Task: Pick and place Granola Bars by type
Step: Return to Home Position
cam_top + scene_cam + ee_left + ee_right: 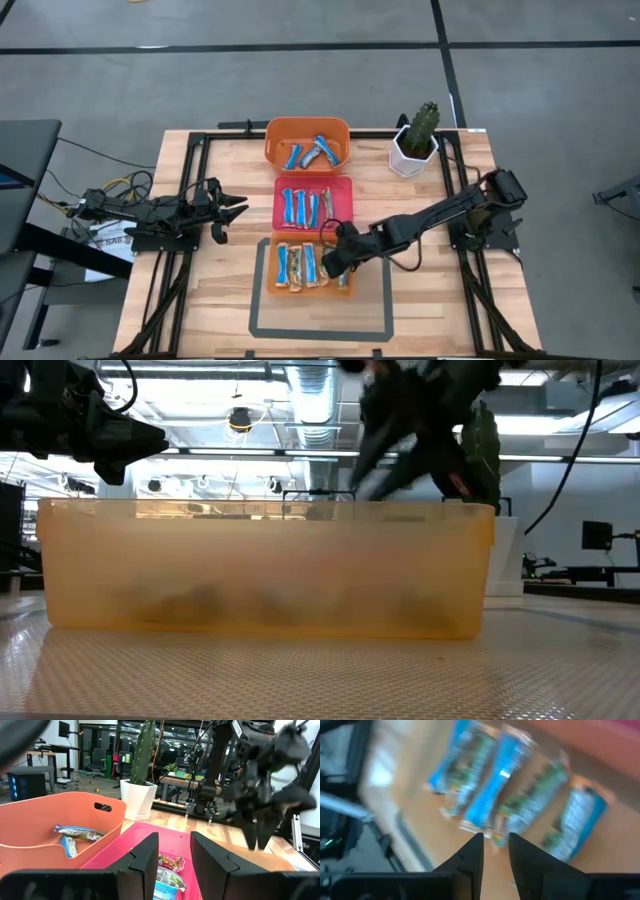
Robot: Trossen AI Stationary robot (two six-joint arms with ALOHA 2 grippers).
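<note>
You see bench (430,300): pale wood planks, smooth. Granola Bars (495,780): shiny crinkly foil wraps. Orange tray (270,135) and pink tray (277,205): smooth plastic. Near bin (270,565): cloudy see-through plastic. Your left fingers (145,860): matt black. White pot (135,800): smooth, bit shiny.

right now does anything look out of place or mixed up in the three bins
No: the pink-red rectangular plastic tray holds mostly blue-and-white foil bars, and the one that looks yellow-red is the same type, lying patterned side up. Nothing is spilled on the wooden table.

Left arm (150,212) and right arm (440,212) are jointed, matte black, cabled.
</note>
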